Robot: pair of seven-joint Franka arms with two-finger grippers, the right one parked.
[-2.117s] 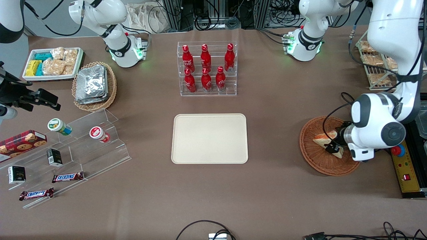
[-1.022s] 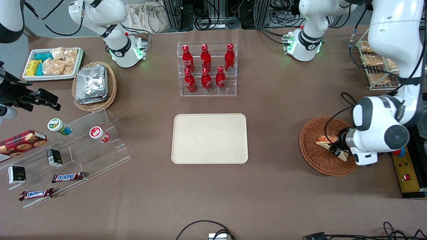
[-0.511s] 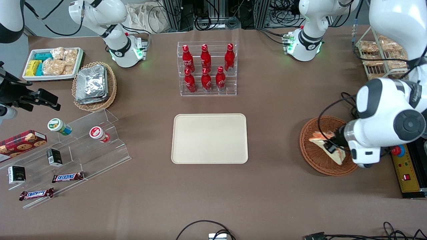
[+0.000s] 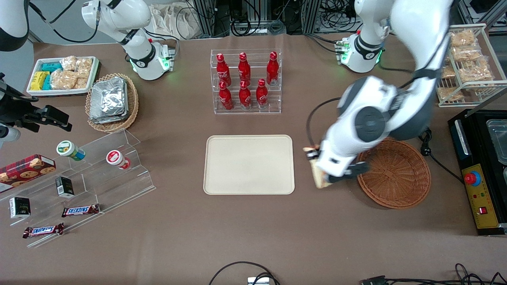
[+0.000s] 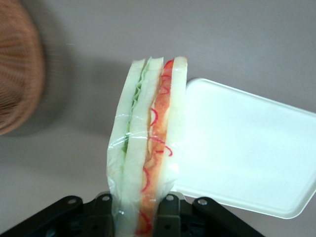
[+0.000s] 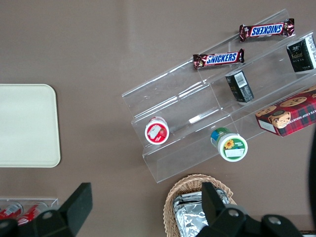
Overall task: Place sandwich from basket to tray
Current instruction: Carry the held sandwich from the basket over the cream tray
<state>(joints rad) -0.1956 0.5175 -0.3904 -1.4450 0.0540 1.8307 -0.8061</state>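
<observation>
With end effector point(image 4: 321, 171) clamped: one sandwich point(image 5: 148, 148)

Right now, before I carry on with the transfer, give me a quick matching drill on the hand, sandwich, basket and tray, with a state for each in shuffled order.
Things:
1. hand
2. sandwich
3. basket
4. tray

States:
A. bare, nothing lying on it
B. held above the table, between basket and tray
C. shut on the wrapped wedge
D. holds nothing, lies toward the working arm's end of the table

Pairs: 1-C, 2-B, 3-D, 4-A
</observation>
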